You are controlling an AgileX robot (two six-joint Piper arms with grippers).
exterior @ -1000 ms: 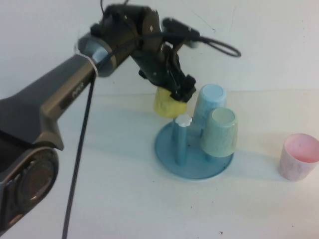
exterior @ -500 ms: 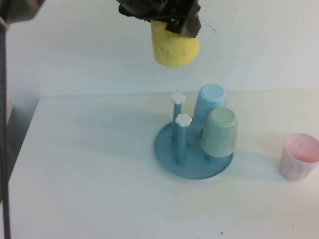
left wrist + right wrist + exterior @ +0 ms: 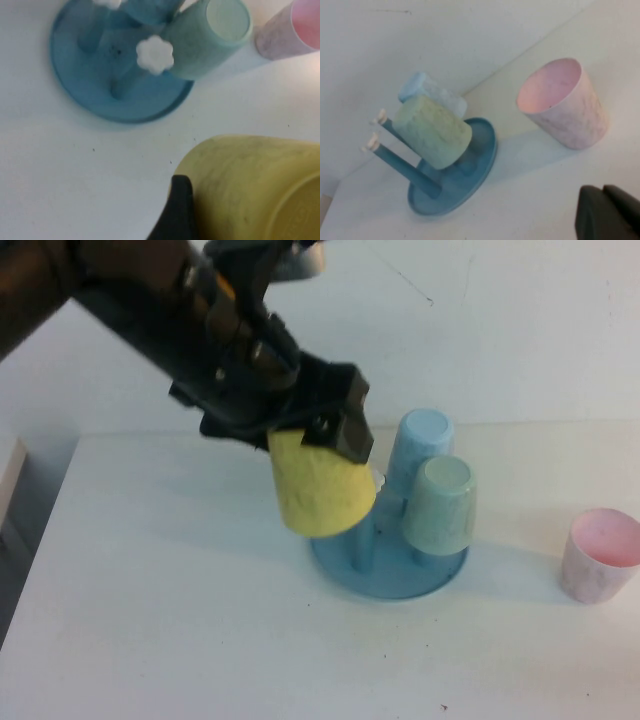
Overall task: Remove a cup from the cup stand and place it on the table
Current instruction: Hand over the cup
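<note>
White tabletop [image 3: 180, 640] and a pale wall behind fill the scene. Off its peg, the yellow cup [image 3: 320, 490] hangs in the air in the left gripper [image 3: 300, 435], whose jaws stand wide around its upper end; the cup tilts, its long axis slanting down toward the bare table in front of and to the left of the cup stand [image 3: 345, 565]. The wrist view shows only table beneath the cup, with the stand's rim nearby. Setting it down probably calls for lowering away from the stand, since the nearest white-knobbed peg [image 3: 155, 54] sits just behind it. A green cup [image 3: 440, 505] and a blue cup [image 3: 420, 440] rest on pegs; a pink cup [image 3: 600, 555] stands well apart to the right. Near it the right gripper [image 3: 610, 212] is closed and empty
</note>
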